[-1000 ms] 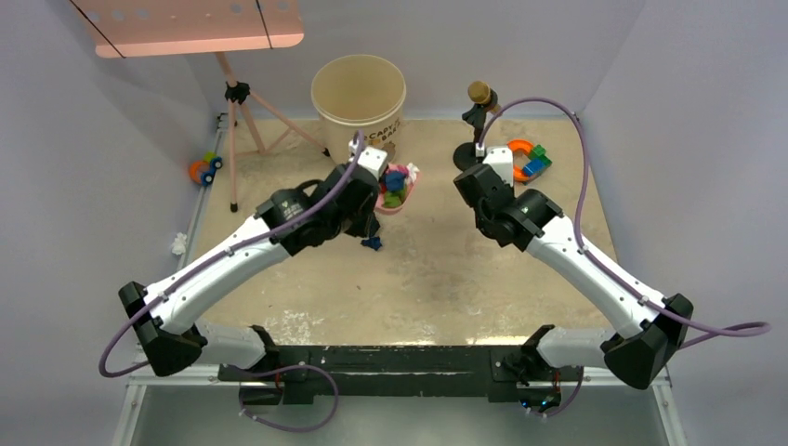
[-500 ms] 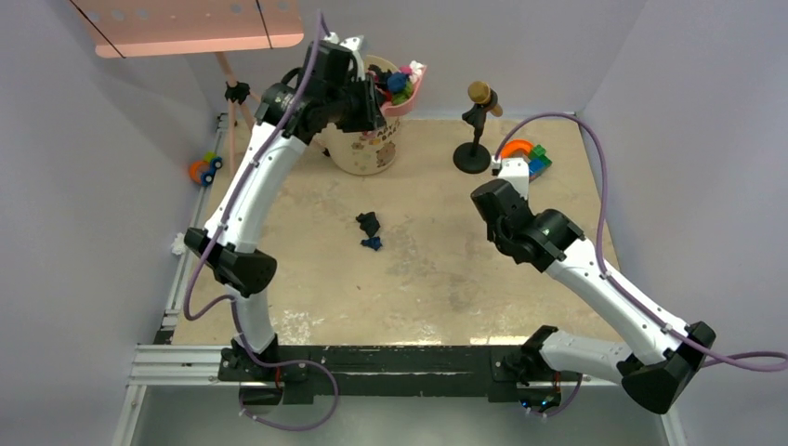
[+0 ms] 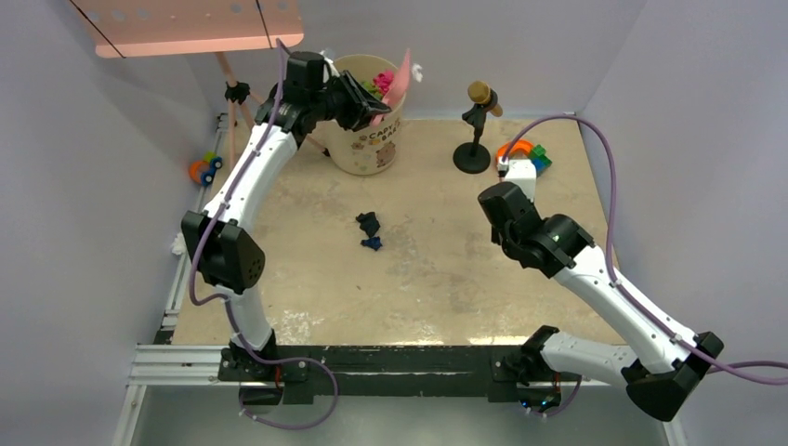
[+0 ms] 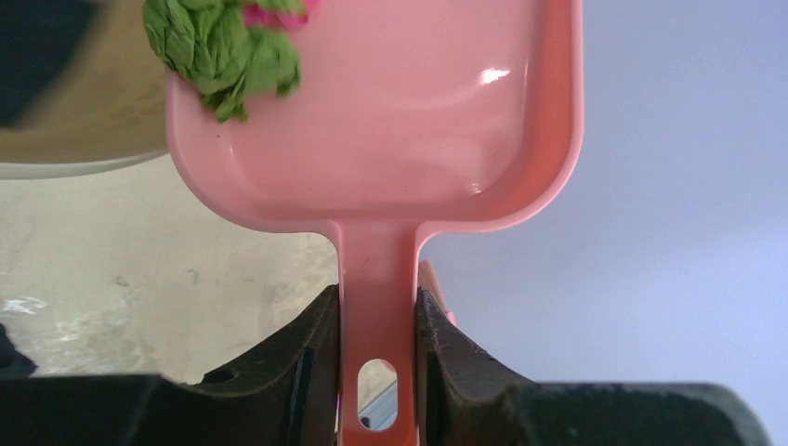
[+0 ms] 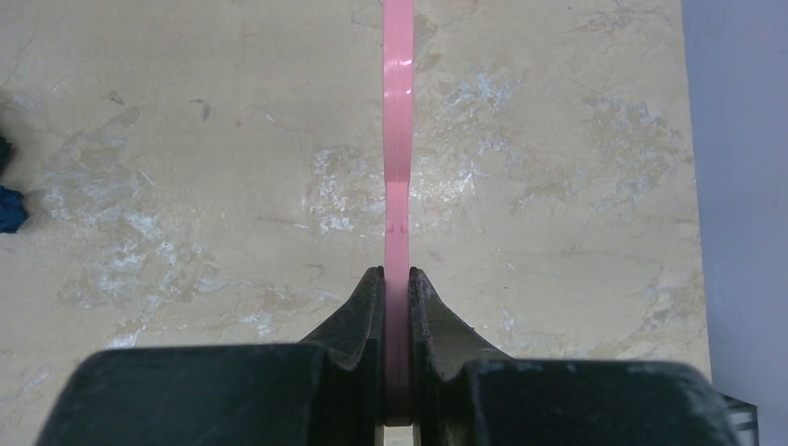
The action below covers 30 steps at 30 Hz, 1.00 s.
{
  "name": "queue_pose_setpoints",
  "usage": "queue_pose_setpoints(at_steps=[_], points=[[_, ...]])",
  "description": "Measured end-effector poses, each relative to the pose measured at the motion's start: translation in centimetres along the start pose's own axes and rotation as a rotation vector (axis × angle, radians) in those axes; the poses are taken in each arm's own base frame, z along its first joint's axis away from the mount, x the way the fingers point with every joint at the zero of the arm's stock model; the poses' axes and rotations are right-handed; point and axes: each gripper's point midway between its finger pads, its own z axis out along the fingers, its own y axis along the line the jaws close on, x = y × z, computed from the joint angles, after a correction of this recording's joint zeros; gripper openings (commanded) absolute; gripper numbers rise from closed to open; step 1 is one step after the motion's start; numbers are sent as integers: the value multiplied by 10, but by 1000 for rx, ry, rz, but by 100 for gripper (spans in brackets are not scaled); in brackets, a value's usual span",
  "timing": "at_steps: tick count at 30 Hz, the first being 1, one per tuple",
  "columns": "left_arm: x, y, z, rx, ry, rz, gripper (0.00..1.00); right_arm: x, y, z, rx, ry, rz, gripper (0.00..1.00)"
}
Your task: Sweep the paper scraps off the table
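My left gripper [image 4: 376,297] is shut on the handle of a pink dustpan [image 4: 390,121], which it holds tilted over the beige bucket [image 3: 358,139]. Green [image 4: 228,51] and magenta [image 4: 274,11] paper scraps sit at the pan's left edge, above the bucket's mouth. A black scrap [image 3: 369,223] and a dark blue scrap [image 3: 373,243] lie mid-table [image 3: 437,279]. The blue one also shows at the left edge of the right wrist view [image 5: 9,209]. My right gripper [image 5: 397,274] hovers over the right side of the table. It is shut on a thin pink handle [image 5: 398,139] seen edge-on.
A black microphone-shaped stand [image 3: 477,130] and orange-blue-green toy blocks [image 3: 525,156] sit at the back right. A pink tripod [image 3: 237,102] stands at the back left under a pink board [image 3: 195,23]. A toy [image 3: 204,169] and a white wad [image 3: 177,243] lie off the left edge.
My left arm moved the loaded dustpan from over the table to above the bucket and tipped it, so the scraps slid to its left edge. My right arm drew back slightly to the right.
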Motion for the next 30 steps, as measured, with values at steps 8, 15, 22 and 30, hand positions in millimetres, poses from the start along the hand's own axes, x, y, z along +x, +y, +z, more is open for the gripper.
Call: queue_pose_setpoints(at_steps=[8, 15, 22, 30], points=[[-9, -28, -19, 135, -29, -66, 0, 4, 6, 3, -15, 22, -9, 0], [-15, -47, -44, 183, -68, -25, 0, 5, 6, 3, -17, 26, -11, 0], [-1, -42, -62, 137, -50, 71, 0, 8, 15, 6, -46, 48, -16, 0], [64, -41, -109, 41, -5, 372, 0, -7, 52, 4, -211, 15, 58, 0]])
